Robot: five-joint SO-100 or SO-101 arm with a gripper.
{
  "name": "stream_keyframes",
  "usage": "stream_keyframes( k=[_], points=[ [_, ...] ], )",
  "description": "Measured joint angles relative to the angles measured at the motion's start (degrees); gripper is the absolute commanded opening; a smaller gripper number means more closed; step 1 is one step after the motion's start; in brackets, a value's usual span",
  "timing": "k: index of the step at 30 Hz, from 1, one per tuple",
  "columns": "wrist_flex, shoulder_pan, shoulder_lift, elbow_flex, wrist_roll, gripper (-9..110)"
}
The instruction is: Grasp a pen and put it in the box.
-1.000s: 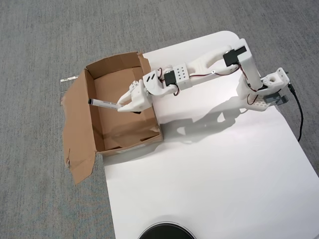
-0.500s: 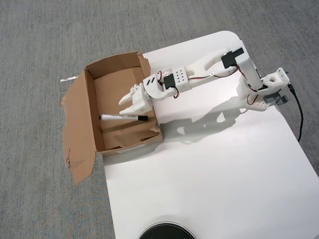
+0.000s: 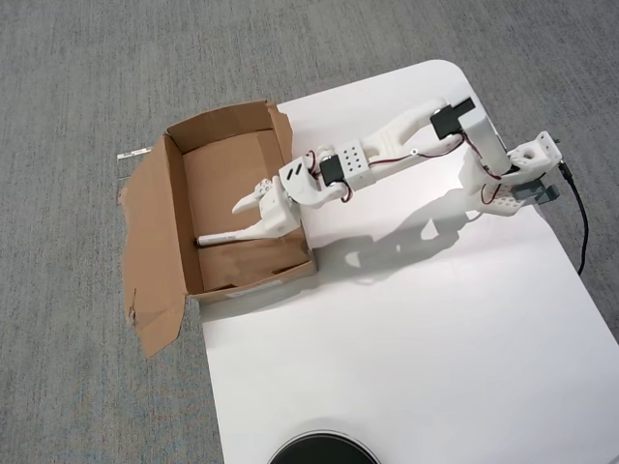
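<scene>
White table (image 3: 387, 329), pen (image 3: 218, 239) inside box (image 3: 155, 222), pincer (image 3: 242, 218) open, no legible writing

One pen (image 3: 221, 238), one cardboard box (image 3: 164, 232), one robot arm (image 3: 406, 145), one white table (image 3: 406, 338).

The tool (image 3: 248, 218) hides the right end of the pen (image 3: 218, 238); its print is unreadable.

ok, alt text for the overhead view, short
A white robot arm reaches from a white table over a brown cardboard box, its gripper open above a white pen lying on the box floor. Grey carpet surrounds the table.
</scene>
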Motion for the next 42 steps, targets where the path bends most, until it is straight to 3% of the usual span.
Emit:
stream_keyframes(
  k=[13,29,42],
  points=[
    [0.1,-3.4,11.3,1.5,0.0,19],
    [0.2,-2.8,60.4,50.6,0.0,19],
    [0.2,-2.8,88.9,73.3,0.0,19]
  ],
)
